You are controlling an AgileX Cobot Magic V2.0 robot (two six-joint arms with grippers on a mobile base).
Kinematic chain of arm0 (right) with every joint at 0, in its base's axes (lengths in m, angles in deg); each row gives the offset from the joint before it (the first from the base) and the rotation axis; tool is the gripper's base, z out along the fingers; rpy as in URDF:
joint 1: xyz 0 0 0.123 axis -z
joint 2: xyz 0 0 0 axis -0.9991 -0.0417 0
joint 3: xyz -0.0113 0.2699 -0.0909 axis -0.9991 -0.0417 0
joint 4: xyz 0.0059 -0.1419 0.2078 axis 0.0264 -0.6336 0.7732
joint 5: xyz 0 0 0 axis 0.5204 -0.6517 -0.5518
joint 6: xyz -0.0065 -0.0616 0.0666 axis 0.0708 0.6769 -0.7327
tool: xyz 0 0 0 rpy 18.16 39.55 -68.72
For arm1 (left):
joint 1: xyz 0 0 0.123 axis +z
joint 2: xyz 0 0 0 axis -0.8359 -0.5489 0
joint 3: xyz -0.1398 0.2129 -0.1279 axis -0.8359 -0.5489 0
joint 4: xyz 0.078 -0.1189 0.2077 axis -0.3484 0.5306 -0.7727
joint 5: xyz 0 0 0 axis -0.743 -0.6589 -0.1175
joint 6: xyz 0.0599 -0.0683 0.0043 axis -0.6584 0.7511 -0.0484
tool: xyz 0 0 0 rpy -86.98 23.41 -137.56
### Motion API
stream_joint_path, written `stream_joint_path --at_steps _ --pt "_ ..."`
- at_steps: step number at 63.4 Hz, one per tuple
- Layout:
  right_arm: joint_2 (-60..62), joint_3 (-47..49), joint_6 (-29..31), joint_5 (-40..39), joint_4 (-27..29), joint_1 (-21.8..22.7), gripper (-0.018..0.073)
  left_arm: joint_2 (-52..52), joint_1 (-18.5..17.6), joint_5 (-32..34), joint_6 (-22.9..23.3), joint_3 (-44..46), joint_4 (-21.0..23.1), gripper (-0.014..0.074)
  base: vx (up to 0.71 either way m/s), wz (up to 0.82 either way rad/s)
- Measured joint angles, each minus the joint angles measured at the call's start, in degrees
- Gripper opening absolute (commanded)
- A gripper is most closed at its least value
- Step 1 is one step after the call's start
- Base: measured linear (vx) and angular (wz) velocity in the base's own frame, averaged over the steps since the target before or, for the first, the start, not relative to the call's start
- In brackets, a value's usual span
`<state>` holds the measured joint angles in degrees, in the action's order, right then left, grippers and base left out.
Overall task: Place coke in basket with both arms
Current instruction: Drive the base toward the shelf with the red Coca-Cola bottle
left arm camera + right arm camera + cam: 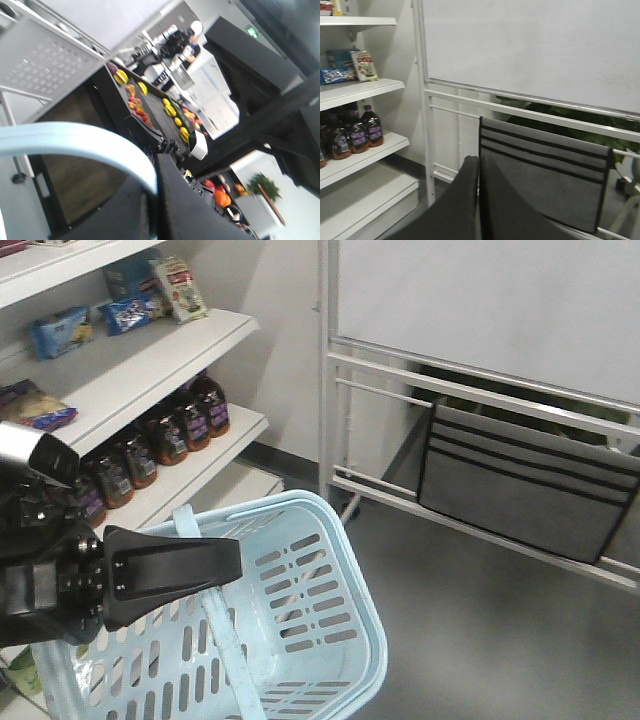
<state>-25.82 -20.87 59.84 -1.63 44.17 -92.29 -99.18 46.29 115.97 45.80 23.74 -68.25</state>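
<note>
The left hand (236, 568) pinches the handle (226, 640) of the basket (345, 625), seemingly to hold it ready for loading. The right hand (478, 164) is pressed together, empty. The coke shows in no view.

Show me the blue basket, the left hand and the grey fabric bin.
basket (300, 502), front view, on its far rim.
left hand (232, 566), front view, tip of the black wedge over the basket.
grey fabric bin (520, 495), front view, on its striped front panel.
</note>
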Motion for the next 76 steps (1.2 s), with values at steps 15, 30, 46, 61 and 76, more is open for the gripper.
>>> stream_joint_path --at_steps 15,30,46,61,76 --pt "0.00 0.00 0.00 0.00 0.00 0.00 -0.0005 0.00 0.00 0.00 0.00 0.00 0.00 -0.0006 0.14 0.54" --pt "0.00 0.00 0.00 0.00 0.00 0.00 -0.0005 0.00 0.00 0.00 0.00 0.00 0.00 -0.0006 0.13 0.50" --pt "0.00 0.00 0.00 0.00 0.00 0.00 -0.0005 0.00 0.00 0.00 0.00 0.00 0.00 -0.0006 0.13 0.50" --pt "0.00 0.00 0.00 0.00 0.00 0.00 -0.0005 0.00 0.00 -0.06 0.00 0.00 0.00 -0.0006 0.12 0.48" --pt "0.00 0.00 0.00 0.00 0.00 0.00 -0.0005 0.00 0.00 -0.06 0.00 0.00 0.00 -0.0006 0.10 0.42"
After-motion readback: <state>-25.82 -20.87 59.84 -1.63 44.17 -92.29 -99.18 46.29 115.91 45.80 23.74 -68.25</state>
